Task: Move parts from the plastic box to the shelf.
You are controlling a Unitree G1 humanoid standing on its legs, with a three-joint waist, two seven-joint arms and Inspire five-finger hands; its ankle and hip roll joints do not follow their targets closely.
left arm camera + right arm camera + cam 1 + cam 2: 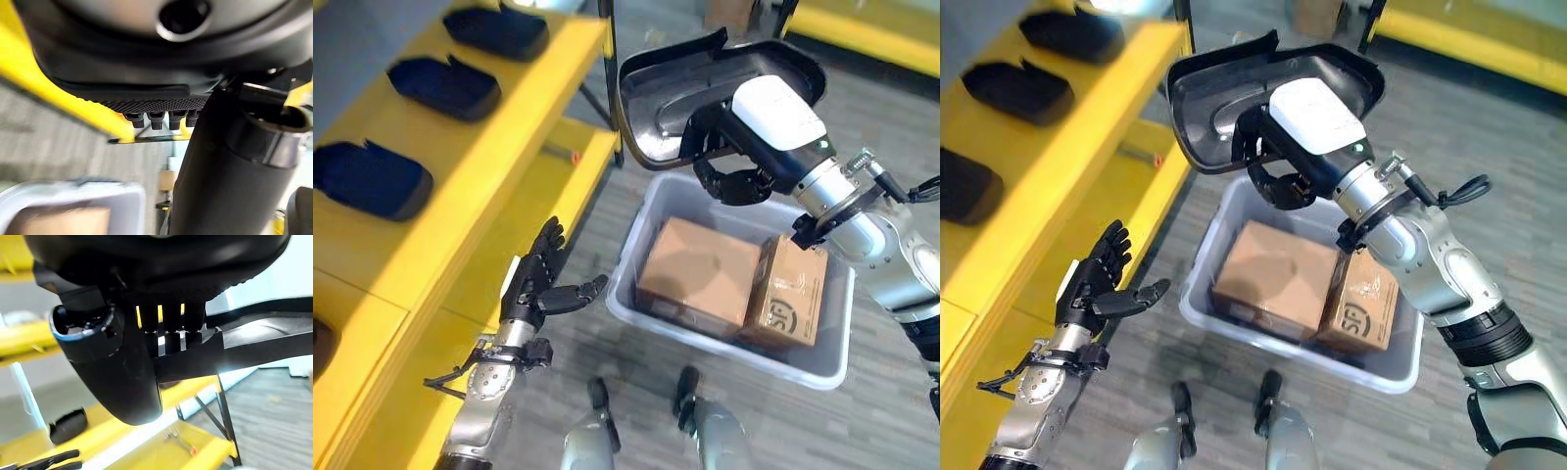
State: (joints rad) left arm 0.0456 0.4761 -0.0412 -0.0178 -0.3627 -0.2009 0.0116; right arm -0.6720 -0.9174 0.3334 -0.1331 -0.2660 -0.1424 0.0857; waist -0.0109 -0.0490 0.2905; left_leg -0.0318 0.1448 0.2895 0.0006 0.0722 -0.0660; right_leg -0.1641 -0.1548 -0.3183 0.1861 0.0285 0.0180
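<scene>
My right hand (744, 147) holds a large black moulded plastic part (695, 78) in the air above the far edge of the grey plastic box (636, 304), fingers curled round the part's rim (234, 347). The box holds two brown cardboard cartons (700, 274). My left hand (538, 279) floats open, fingers straight, between the box and the yellow shelf (509, 147), holding nothing. Several black parts (445, 86) lie in a row on the shelf's upper level.
The shelf's lower yellow level (533, 211) sits just beyond my left hand, with a black upright post (612, 78) at its corner. Another yellow shelf (871, 29) stands at the far right. Grey wood-look floor (607, 215) surrounds the box.
</scene>
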